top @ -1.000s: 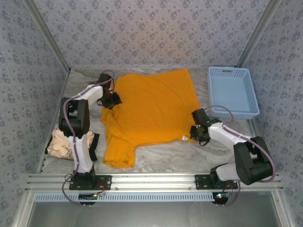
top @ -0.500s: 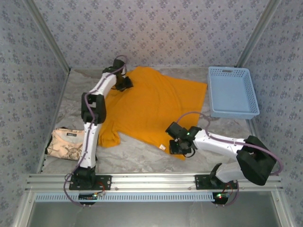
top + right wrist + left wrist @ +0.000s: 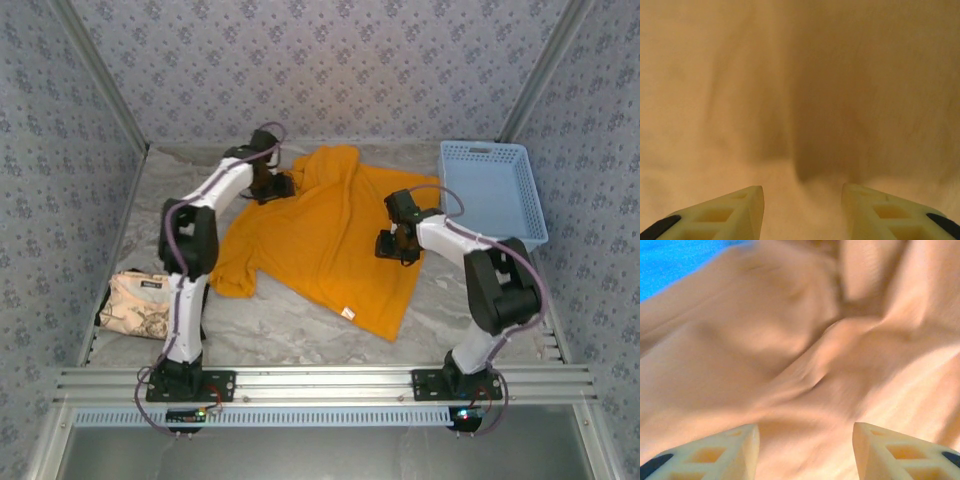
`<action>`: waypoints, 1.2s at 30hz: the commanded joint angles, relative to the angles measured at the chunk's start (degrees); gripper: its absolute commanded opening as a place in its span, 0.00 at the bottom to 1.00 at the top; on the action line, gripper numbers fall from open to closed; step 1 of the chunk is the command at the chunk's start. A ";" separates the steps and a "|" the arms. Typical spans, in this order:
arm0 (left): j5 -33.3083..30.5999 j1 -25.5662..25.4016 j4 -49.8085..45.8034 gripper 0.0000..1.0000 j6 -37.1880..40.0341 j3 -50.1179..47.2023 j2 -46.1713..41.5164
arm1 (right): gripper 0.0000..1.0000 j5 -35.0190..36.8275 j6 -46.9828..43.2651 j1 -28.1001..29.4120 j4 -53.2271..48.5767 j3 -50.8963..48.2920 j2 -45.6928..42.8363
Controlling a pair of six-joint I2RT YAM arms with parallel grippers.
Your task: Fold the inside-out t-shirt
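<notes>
Far left, a beige cloth (image 3: 140,305) lay crumpled, its small dark label unreadable. The left gripper (image 3: 277,187), fingers spread and pinching nothing, sat at the far edge of the inside-out t-shirt (image 3: 320,240), which lay rumpled mid-table, its white tag (image 3: 347,313) illegible. The right gripper (image 3: 390,245), likewise spread, was over the shirt's right side, near a blue basket (image 3: 492,190).

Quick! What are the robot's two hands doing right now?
Left gripper: open, holding nothing, over the shirt.
Right gripper: open, holding nothing, over the shirt.
</notes>
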 commanded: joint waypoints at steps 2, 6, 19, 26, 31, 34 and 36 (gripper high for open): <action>-1.36 -0.66 8.22 0.50 -7.05 -15.60 -8.32 | 0.45 -0.50 -2.15 0.28 0.46 0.20 2.82; -2.01 0.38 9.50 0.48 -8.31 -20.61 -5.70 | 0.45 -1.11 0.05 3.93 -0.98 -3.65 2.18; -3.32 5.59 4.85 0.44 -4.03 5.69 13.42 | 0.42 -4.59 20.79 33.41 0.53 -4.43 -1.17; 4.87 2.92 3.65 0.51 0.90 21.90 19.22 | 0.55 3.53 19.83 32.69 -8.10 0.39 -6.13; 1.98 0.66 3.44 0.53 6.20 18.51 10.23 | 0.59 4.91 22.48 23.78 -11.77 -6.98 -16.39; 2.06 -0.27 6.34 0.55 8.65 11.38 2.23 | 0.60 1.62 23.01 14.96 -12.46 -12.45 -21.69; 2.14 -1.30 8.71 0.58 10.65 5.07 -4.02 | 0.60 1.11 22.46 8.78 -13.35 -15.09 -24.73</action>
